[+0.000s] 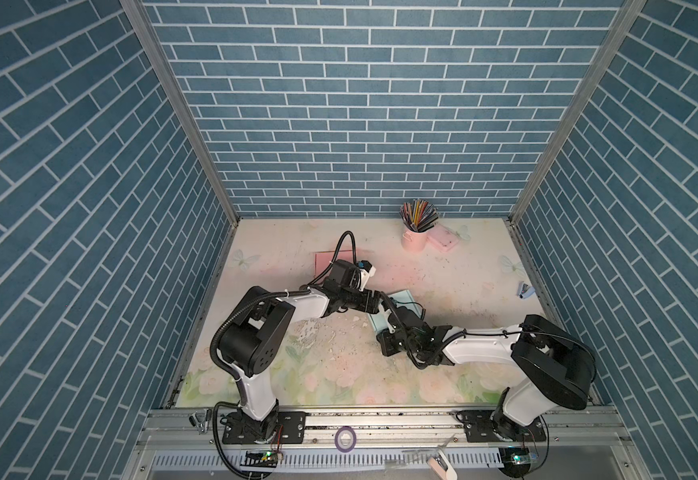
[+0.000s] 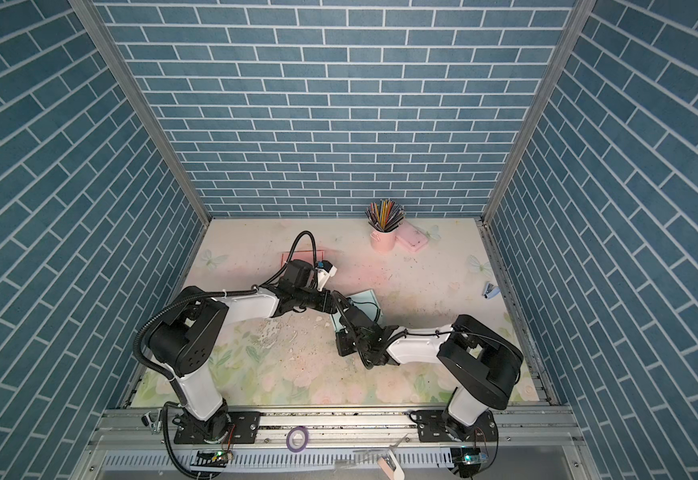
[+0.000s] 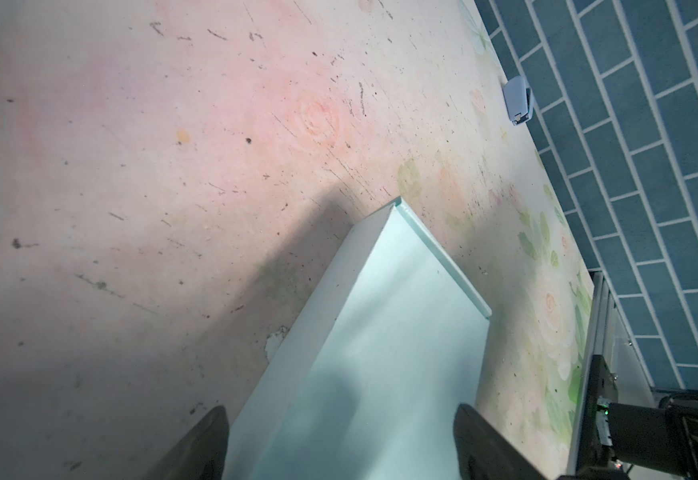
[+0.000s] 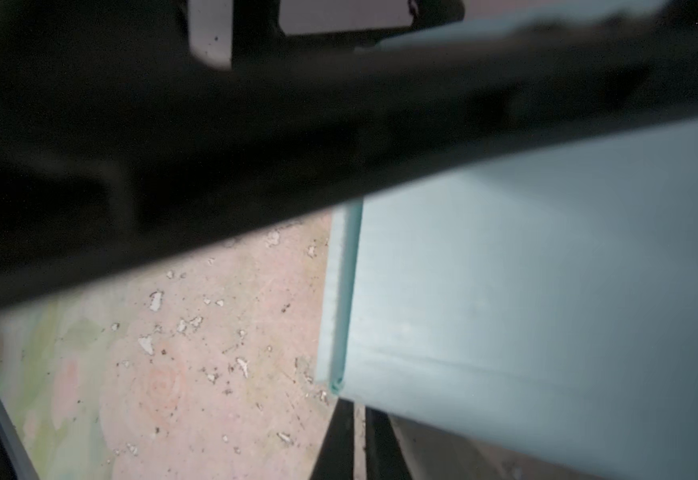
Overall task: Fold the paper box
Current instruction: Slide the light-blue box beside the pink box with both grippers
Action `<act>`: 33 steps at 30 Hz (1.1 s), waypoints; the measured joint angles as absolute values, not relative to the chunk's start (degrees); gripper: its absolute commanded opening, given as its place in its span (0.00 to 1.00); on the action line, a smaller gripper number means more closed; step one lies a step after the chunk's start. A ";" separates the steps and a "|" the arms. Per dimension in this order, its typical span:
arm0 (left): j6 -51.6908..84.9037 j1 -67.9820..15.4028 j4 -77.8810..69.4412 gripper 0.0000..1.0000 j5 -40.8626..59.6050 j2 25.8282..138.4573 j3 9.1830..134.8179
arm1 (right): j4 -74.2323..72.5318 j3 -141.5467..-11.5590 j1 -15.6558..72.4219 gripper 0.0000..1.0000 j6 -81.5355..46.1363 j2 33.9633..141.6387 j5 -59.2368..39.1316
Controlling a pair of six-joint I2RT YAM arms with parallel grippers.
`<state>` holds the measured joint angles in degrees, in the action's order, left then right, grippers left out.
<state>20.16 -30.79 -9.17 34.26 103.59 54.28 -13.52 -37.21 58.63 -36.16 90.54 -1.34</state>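
**Work piece.** The pale mint-green paper box (image 1: 402,297) (image 2: 362,297) lies near the middle of the bench (image 1: 339,353), between my two arms, and my wrists hide most of it in both top views. In the left wrist view the box (image 3: 380,332) shows a smooth matte top panel. One long wall goes down along one side, and a narrow folded lip crosses the far end. In the right wrist view the box (image 4: 546,291) has a doubled, rolled edge and a faint straight crease near its lower border.

**Left tool.** My left tool (image 3: 341,411) stands wide. Its dark fingers (image 3: 210,444) sit on either side of the box's top panel. I cannot tell whether the pads touch the paper.

**Right tool.** My right tool (image 4: 357,409) is narrow, with a thin slit between the two black tips. The tips meet the corner of the box at the rolled edge. I cannot tell whether any paper is pinched.

**Bench.** The covering is a faded floral print, scratched, speckled and flaked to white patches.

**Other items.**
- A pink cylindrical pot (image 1: 414,242) of coloured pencils stands at the back.
- A flat pink case (image 1: 445,240) lies just beside the pot.
- A pink paper sheet (image 1: 322,262) lies partly behind my left arm.
- A small blue-grey stapler (image 1: 524,289) (image 3: 516,99) lies near the blue brick-pattern wall (image 1: 380,124).
- A purple tape roll (image 1: 345,438) rests on the front metal rail.
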 measured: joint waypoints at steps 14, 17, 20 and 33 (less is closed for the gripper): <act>19.38 -30.63 -0.27 0.87 26.79 86.43 50.78 | -5.15 -34.28 47.40 0.42 -34.11 66.65 -3.57; 21.23 -32.21 -0.10 0.79 25.02 82.21 45.63 | -0.16 -36.75 41.47 0.45 -33.41 66.72 -6.09; 23.44 -34.50 -0.05 0.72 23.81 79.44 41.56 | 1.78 -38.28 36.58 0.50 -32.56 68.01 -9.80; 28.99 -37.95 -5.10 0.64 22.74 82.15 38.50 | 1.21 -40.51 28.86 0.58 -31.62 80.79 -19.57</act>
<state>28.99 -37.95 -5.10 22.74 82.15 38.50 1.21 -40.51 28.86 -31.62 80.79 -19.57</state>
